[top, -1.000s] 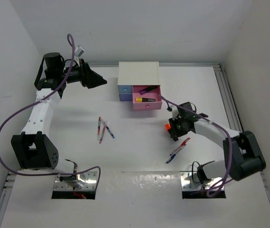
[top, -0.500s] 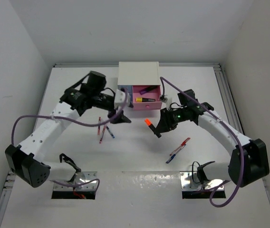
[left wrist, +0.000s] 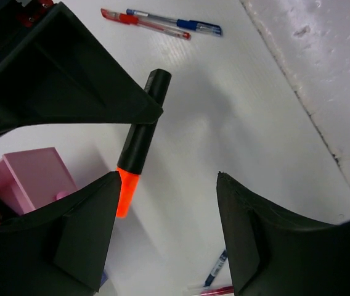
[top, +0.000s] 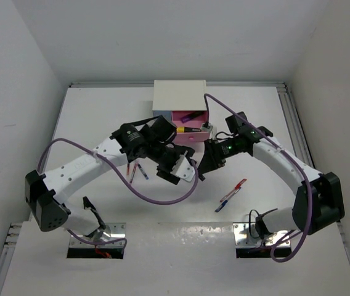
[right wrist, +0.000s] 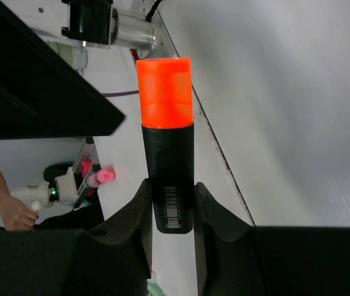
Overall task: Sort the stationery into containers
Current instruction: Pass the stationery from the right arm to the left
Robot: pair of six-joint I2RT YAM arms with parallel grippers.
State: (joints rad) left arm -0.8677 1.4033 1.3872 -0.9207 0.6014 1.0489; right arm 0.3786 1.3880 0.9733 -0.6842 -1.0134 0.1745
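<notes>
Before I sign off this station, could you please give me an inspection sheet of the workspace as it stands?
Surface: white table, no spills seen.
Job's things: orange highlighter held in the air; purple highlighter and yellow highlighter in the open pink drawer of the white cabinet; red and blue pens loose on the right; more pens partly under the left arm.
Clutter: nothing seen.
Grippers: left pincer open, close to the orange highlighter; right pincer shut on it.
Cables: purple cable loops below the left arm; another arcs beside the cabinet.
Surroundings: white walls.
</notes>
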